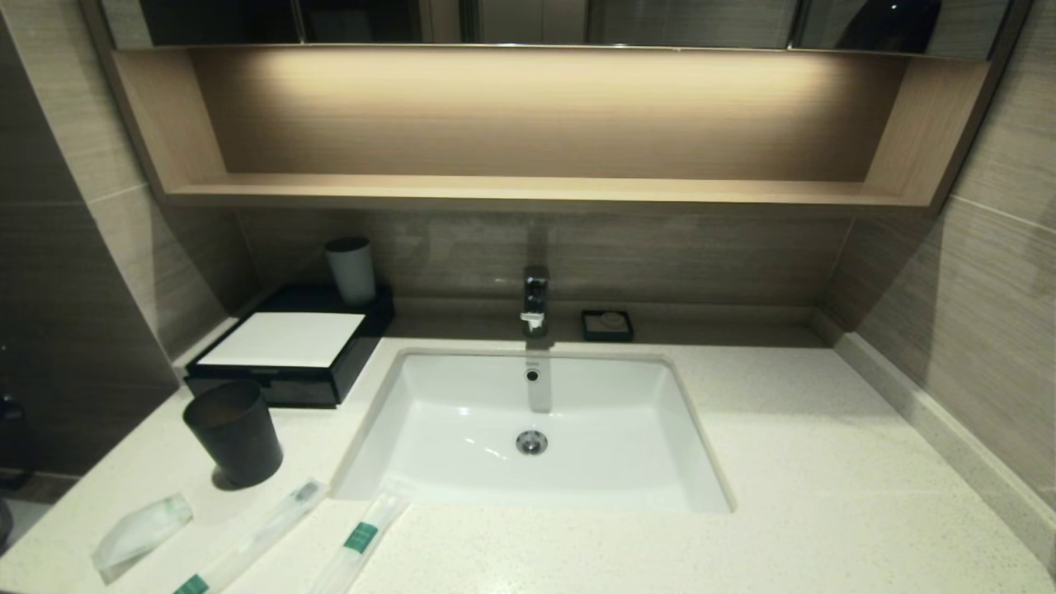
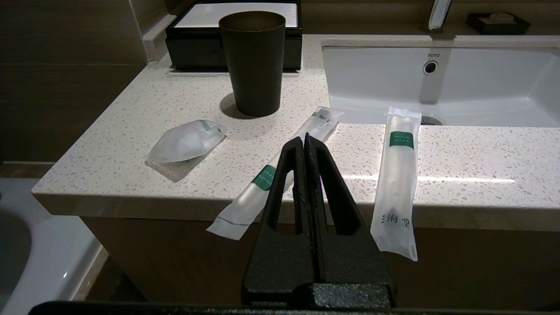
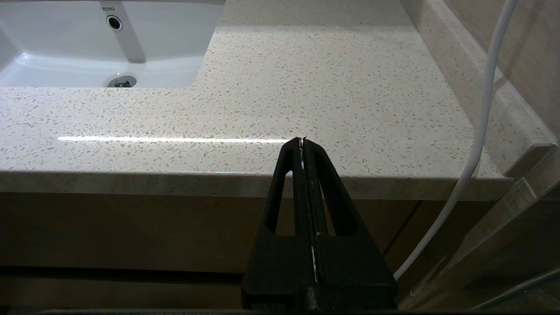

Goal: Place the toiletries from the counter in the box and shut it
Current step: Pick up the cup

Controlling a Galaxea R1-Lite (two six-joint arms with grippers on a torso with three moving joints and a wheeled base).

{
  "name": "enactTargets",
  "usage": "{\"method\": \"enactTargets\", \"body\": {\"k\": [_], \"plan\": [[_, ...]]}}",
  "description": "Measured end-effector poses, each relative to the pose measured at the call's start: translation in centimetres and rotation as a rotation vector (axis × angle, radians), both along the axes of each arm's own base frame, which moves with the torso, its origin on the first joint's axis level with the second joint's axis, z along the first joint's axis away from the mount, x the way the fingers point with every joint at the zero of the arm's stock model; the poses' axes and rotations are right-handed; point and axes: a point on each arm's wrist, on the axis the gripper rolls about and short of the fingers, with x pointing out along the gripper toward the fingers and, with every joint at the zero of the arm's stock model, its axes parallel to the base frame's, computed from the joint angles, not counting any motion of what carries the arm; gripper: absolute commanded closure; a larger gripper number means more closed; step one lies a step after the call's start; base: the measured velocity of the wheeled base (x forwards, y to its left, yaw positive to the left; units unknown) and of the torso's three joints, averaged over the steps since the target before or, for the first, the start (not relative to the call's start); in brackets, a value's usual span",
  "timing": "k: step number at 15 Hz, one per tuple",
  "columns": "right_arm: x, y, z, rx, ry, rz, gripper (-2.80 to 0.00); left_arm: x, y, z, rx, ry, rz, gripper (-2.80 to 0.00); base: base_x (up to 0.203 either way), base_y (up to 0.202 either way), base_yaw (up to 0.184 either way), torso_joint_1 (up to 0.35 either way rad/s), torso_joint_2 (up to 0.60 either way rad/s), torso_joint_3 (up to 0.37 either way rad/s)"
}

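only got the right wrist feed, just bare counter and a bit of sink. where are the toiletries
Observer: On the counter left of the sink: two toothbrush packets and a pouch.
Operator: box open yet
Observer: The box looks closed, at the back left corner, with a white-grey cup on its rear edge.
Operator: anything in the way
Observer: A black tumbler stands between the packets and the box.
Operator: left gripper
Observer: The left gripper is shut, off the front edge facing the packets.
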Motion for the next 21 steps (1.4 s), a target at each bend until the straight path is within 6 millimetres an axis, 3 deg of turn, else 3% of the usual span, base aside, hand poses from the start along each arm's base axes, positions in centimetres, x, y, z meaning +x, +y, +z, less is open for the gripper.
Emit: {"method": "enactTargets", "body": {"k": [9,18,20,21], "plan": [[0.0,0.0,0.0,0.002,0.0,0.0,0.0,0.0,0.0,0.0,0.057,0.004,-0.005,0.0,0.0,0.0,0.0,0.0,0.0,0.0],[0.0,0.0,0.0,0.002,0.0,0.0,0.0,0.0,0.1,-0.1,0.002,0.017,0.024,0.0,0.0,0.0,0.0,0.0,0.0,0.0],[0.0,0.0,0.0,0.003,0.0,0.0,0.0,-0.4,0.1,0.9,0.007,0.003,0.028,0.0,0.0,0.0,0.0,0.0,0.0,0.0],[0.0,0.0,0.0,0.002,0.0,0.001,0.0,-1.0,0.1,2.4,0.008,-0.024,0.027,0.0,0.0,0.0,0.0,0.0,0.0,0.0]]}}
